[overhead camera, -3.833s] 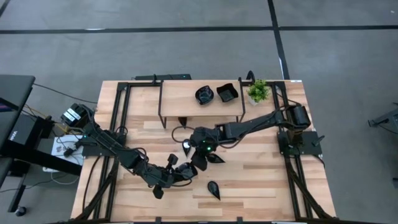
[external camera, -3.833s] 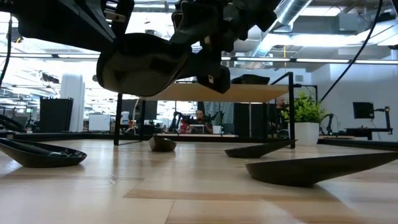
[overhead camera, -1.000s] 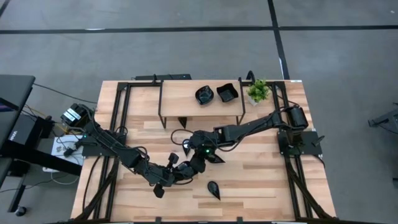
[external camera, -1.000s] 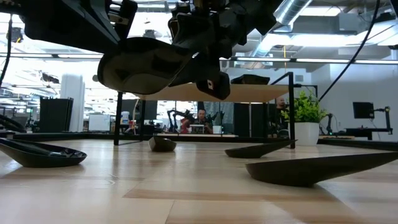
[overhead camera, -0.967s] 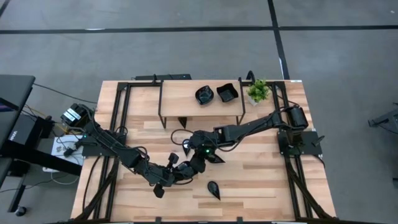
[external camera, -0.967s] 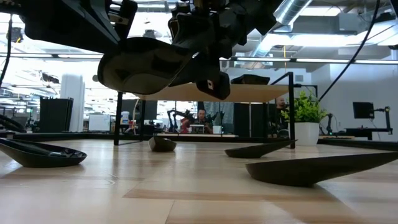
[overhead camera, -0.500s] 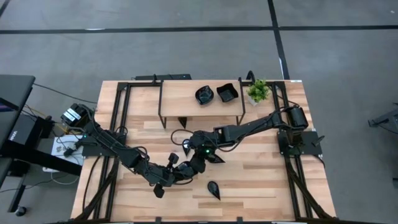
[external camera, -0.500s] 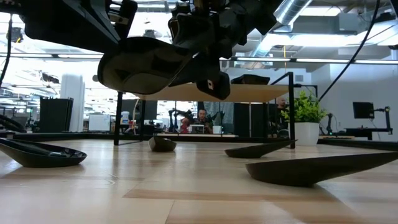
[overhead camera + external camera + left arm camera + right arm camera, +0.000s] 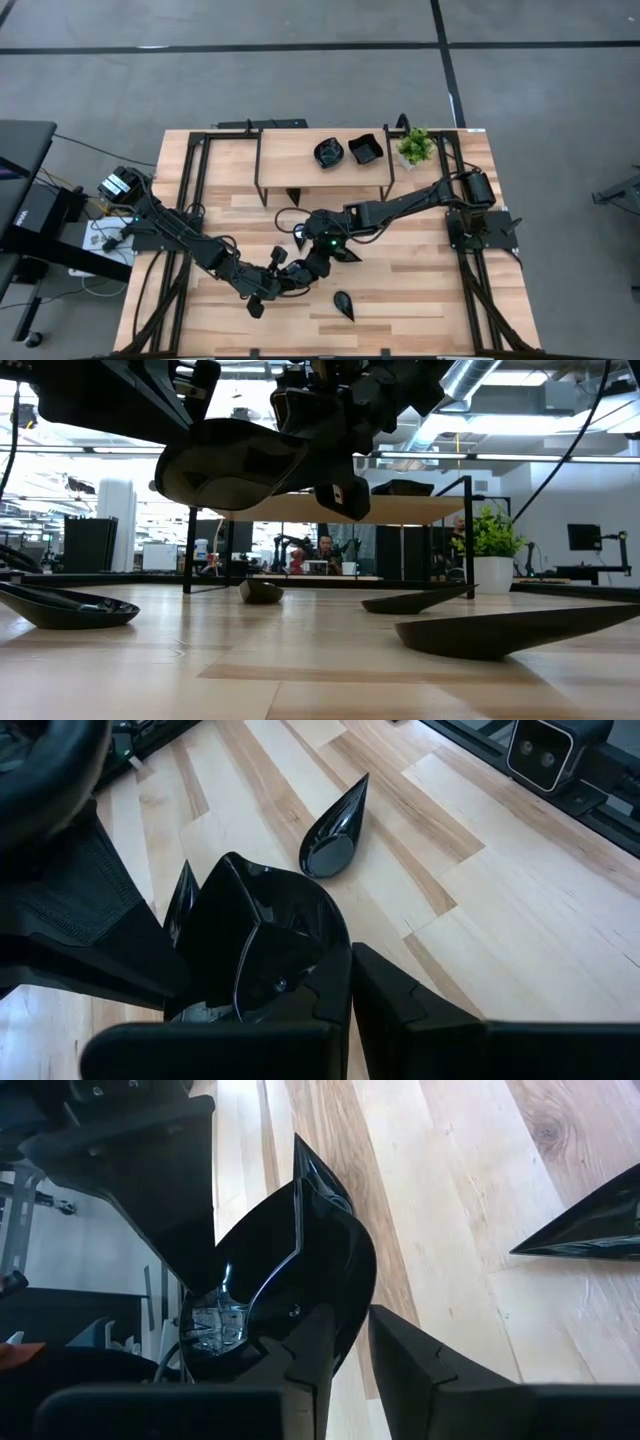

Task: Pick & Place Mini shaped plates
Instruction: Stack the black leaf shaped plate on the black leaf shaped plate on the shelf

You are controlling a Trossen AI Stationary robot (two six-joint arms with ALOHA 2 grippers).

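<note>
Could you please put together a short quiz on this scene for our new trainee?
1. How many plates sit on the shelf? A one, B two, C four.
2. True or false: the potted plant stands on the shelf.
3. Fill in: the left gripper is shut on a black ____.

Key:
1. B.
2. False. It stands on the table, beside the shelf.
3. plate.
</note>
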